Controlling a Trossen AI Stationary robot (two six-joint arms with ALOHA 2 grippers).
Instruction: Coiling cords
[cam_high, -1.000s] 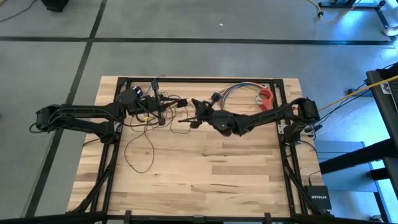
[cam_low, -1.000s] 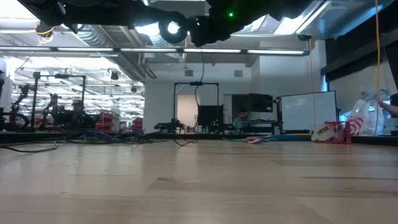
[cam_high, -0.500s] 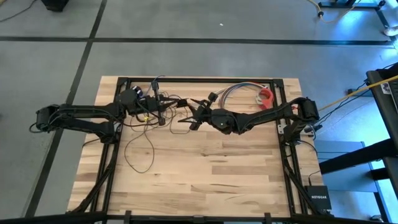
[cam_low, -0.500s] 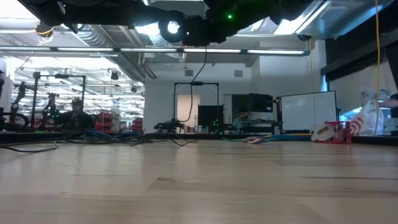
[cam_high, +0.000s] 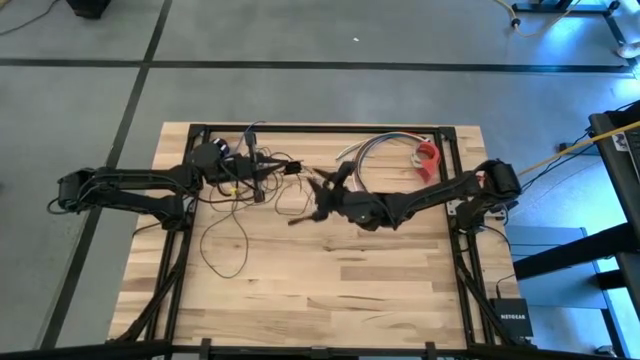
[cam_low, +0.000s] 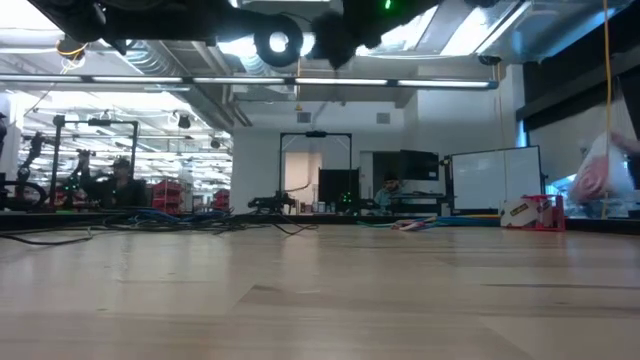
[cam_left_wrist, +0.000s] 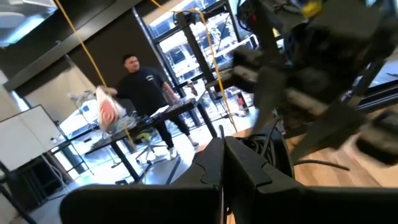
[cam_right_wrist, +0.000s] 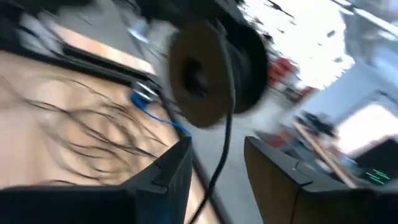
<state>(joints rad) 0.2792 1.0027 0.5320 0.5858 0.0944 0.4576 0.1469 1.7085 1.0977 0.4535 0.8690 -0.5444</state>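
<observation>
Grey tiled floor (cam_high: 300, 40) around the wooden table (cam_high: 330, 280); bright ceiling lights, whiteboard (cam_low: 495, 180) behind.

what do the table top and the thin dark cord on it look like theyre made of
Table top: looks like wood, pale butcher-block style; narrow glued strips with visible grain, a low sheen in the low view. The cord: probably thin plastic-jacketed wire, dark and matte; it lies in loose, soft loops, so it seems flexible. Its core does not show.
</observation>
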